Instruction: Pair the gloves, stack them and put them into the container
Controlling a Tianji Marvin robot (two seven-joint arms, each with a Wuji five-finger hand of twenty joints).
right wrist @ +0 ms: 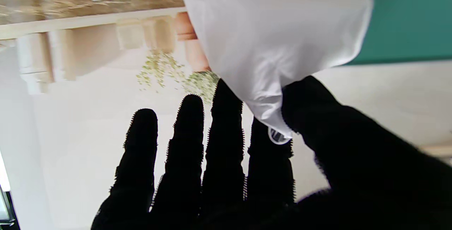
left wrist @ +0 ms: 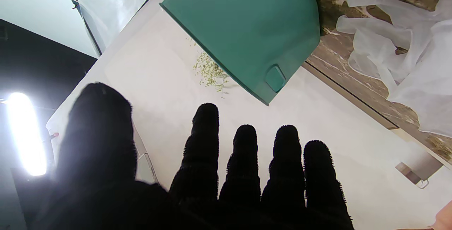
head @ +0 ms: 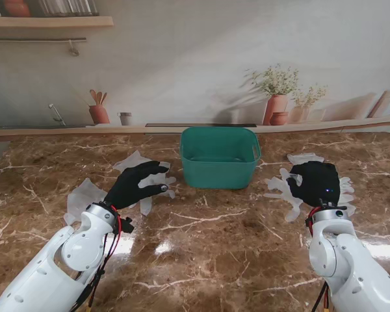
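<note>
— Where are we working here?

— We are looking at a mock kitchen, staged in a lab. The brown marble bench point(head: 201, 240) is running up to a printed backdrop point(head: 201, 58) showing potted plants point(head: 276, 97), a utensil pot point(head: 99, 112) and a shelf point(head: 49, 21).

— And the lab part?

— In the left wrist view a bright studio lamp point(left wrist: 24, 134) is glaring beside the backdrop's edge.

A brown marble table point(head: 201, 260) with pale veins fills the near ground, glare spots shining on it. Behind it runs a backdrop wall point(head: 201, 58) printed as a kitchen scene: a wooden shelf point(head: 49, 21) high on the left, a pot of utensils point(head: 99, 112), a terracotta vase of flowers point(head: 276, 97) on the right. In the left wrist view, a bright lamp point(left wrist: 24, 134) glows.
</note>
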